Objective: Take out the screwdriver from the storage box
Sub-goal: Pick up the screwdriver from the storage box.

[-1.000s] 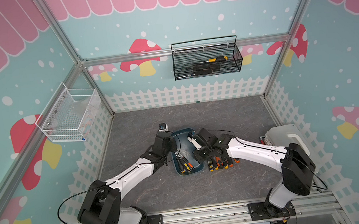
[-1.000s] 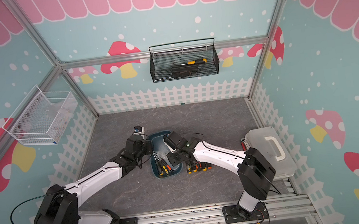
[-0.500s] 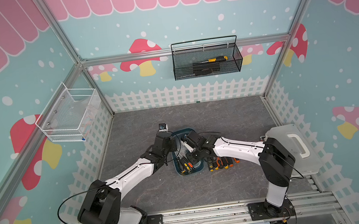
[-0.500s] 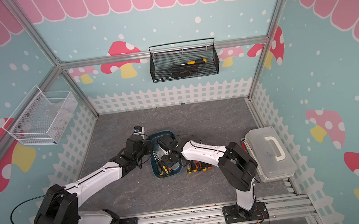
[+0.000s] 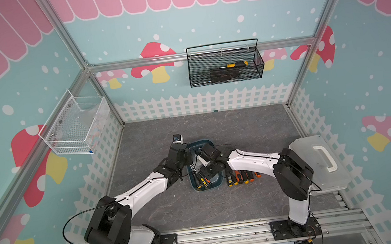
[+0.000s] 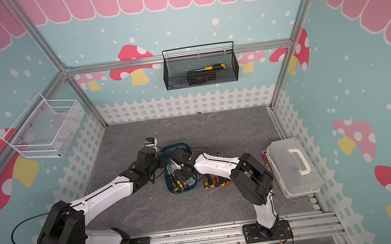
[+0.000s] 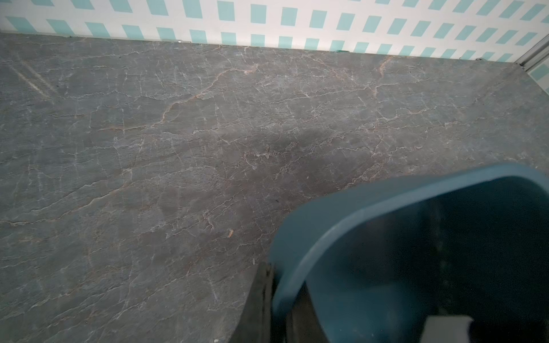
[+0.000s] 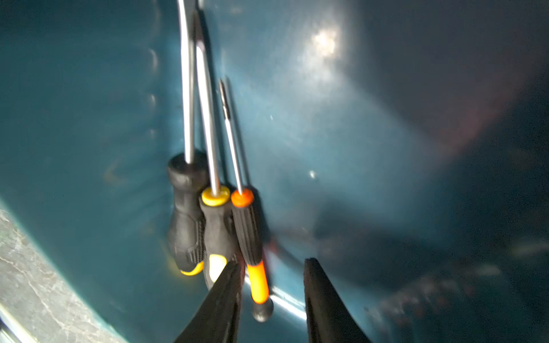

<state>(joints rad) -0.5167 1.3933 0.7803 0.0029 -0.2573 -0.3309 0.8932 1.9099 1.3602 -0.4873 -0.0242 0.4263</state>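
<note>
The orange-collared screwdriver (image 8: pixel 246 231) lies flat in the box (image 8: pixel 89 148), tight against a yellow-collared neighbour (image 8: pixel 215 225). It looks light and rigid. The ribbed black grip should slip less than the glossy orange butt or the thin steel shaft, so the ribbed middle is probably the best hold. The right end effector (image 8: pixel 271 264) is released, its jaws parted astride the handle's butt end, with one finger (image 8: pixel 225 291) crowding the neighbour. The left end effector (image 7: pixel 277 297) is clenched, seemingly on the box's rim, steadying it on the counter (image 7: pixel 178 148).
</note>
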